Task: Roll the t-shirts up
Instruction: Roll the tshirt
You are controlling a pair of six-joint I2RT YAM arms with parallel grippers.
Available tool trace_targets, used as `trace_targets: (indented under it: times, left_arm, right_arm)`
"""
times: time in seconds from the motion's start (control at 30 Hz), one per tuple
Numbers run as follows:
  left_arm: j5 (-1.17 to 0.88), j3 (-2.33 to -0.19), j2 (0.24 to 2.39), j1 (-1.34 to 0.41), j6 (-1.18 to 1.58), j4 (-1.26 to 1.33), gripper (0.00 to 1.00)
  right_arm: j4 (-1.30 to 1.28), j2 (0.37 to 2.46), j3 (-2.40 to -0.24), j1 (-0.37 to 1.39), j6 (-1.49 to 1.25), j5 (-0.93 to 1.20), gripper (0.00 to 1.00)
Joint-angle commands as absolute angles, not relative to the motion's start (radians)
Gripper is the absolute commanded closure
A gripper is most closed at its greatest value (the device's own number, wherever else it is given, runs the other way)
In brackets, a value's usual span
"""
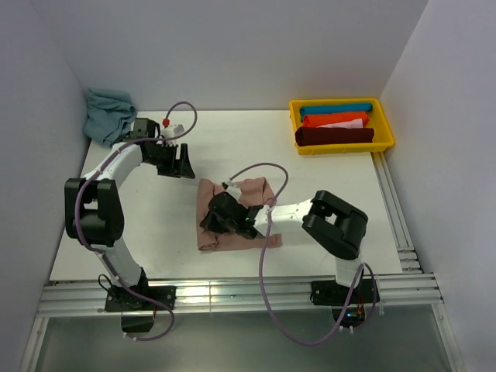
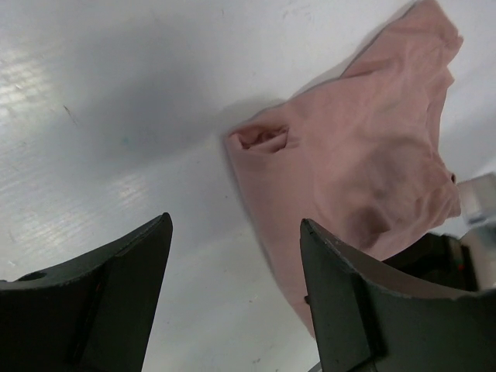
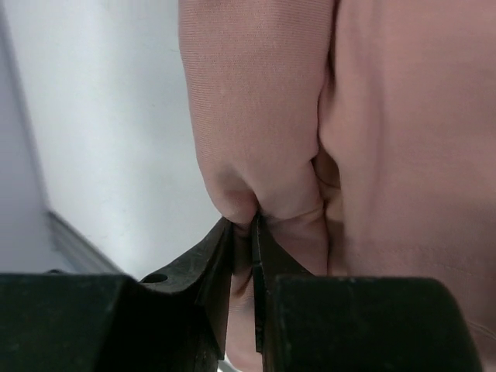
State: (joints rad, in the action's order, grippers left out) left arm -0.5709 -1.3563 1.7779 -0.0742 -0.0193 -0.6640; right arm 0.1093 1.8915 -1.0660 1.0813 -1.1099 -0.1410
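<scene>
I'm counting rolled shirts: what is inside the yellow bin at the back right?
The yellow bin holds a teal roll, an orange roll, a half-covered pale roll and a dark red roll. Anything beneath them is hidden.

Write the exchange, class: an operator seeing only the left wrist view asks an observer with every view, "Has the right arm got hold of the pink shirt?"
Observer: Yes. The right end effector is shut on a bunched fold of the pink shirt.
Operator: Are there other clothes on the table?
Observer: A yellow bin in the far right corner holds rolled clothes in teal, orange and dark red.
</scene>
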Motion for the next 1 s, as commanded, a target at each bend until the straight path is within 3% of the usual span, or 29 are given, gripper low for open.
trace_targets:
  times: [0.0, 0.5, 0.87, 0.97]
  left_arm:
    - [-0.617, -1.313, 1.730, -0.075, -0.066, -0.638, 0.27]
    - [-0.551, -1.170, 1.709, -0.198, -0.081, -0.546, 0.29]
    - [-0.414, -1.210, 1.795, -0.294, -0.075, -0.545, 0.31]
    - [-0.365, -1.235, 1.824, -0.320, -0.064, -0.555, 0.31]
  right_arm:
    - [0.360, 1.807, -0.948, 1.065, -1.227, -0.083, 0.86]
    - [0.762, 1.812, -0.657, 1.029, -1.485, -0.044, 0.85]
    - [0.885, 1.815, -0.558, 1.005, -1.604, -0.060, 0.86]
    - [0.882, 1.807, -0.538, 1.005, -1.620, -0.075, 0.81]
